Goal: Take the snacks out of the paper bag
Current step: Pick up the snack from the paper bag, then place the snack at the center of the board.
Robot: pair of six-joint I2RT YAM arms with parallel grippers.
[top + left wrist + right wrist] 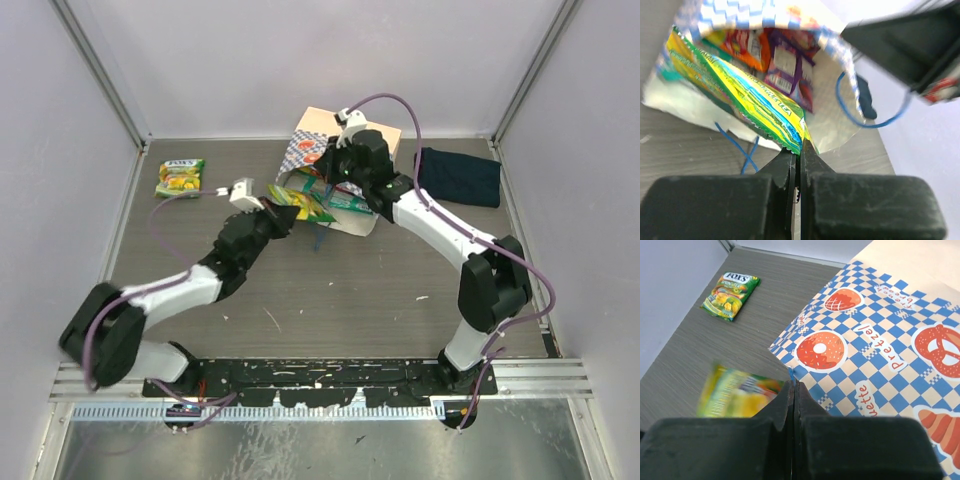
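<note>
The paper bag (345, 150) lies on its side at the back middle of the table, mouth toward the front. My right gripper (335, 168) is shut on the upper rim of the bag's mouth (805, 365), by the blue cord handle. My left gripper (283, 215) is shut on the corner of a green-yellow snack packet (302, 203) that sticks half out of the mouth; it shows sharply in the left wrist view (750, 95). Orange (747, 47) and purple (790, 70) packets lie deeper inside the bag. Another green packet (180, 177) lies flat on the table at the back left (731, 295).
A dark navy folded cloth (458, 177) lies to the right of the bag by the right wall. A blue cord handle (737, 150) trails on the table in front of the bag's mouth. Walls close in the table on three sides.
</note>
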